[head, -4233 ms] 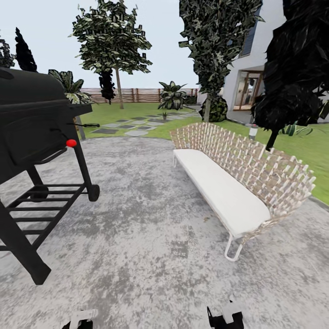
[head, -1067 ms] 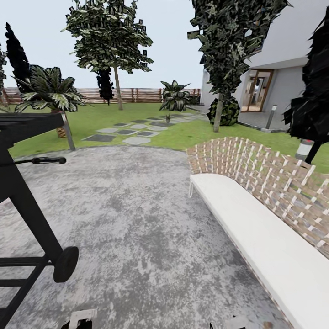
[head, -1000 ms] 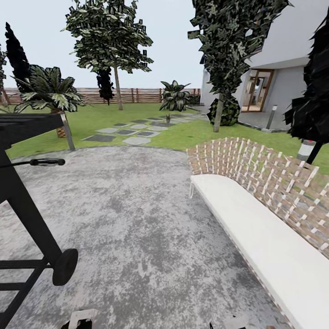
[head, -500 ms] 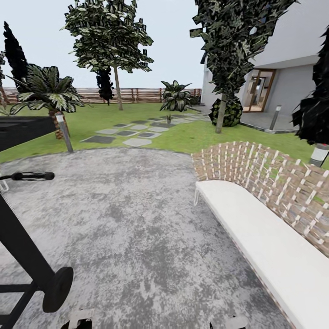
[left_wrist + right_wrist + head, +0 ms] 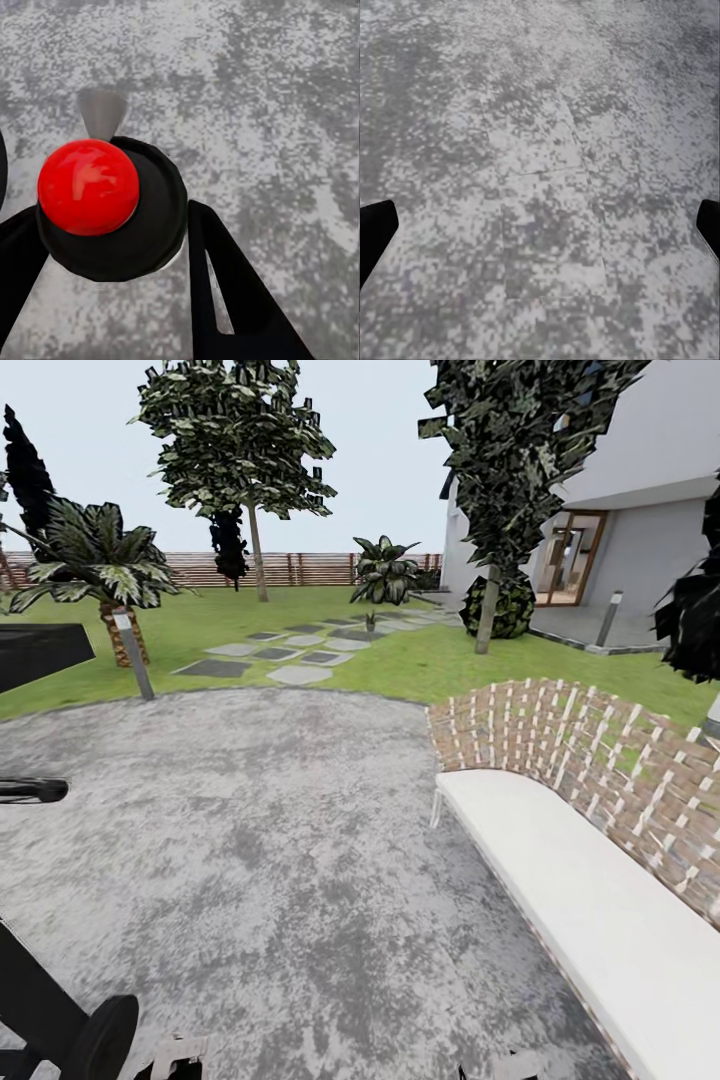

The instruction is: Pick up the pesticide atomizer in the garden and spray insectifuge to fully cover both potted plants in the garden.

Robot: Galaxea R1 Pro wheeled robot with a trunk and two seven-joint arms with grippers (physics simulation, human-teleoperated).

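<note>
Sprayer [image 5: 88,187]: red-capped and black-bodied, sitting between the fingers of the left gripper [image 5: 109,214] above the paving [image 5: 280,840].
Left fingers: closed against the sprayer's sides, apparently holding it.
Right gripper [image 5: 540,225]: fingers spread wide, holding nothing.
Potted plant [image 5: 370,621]: one shows far ahead by the stepping stones [image 5: 300,673], well apart from the robot.
Risk, grip: a jolt while driving could shake the sprayer loose.
Risk, left: the grill wheel [image 5: 100,1035] lies just beside the left gripper and could be clipped.
Risk, right: the bench [image 5: 560,880] narrows the way.
</note>
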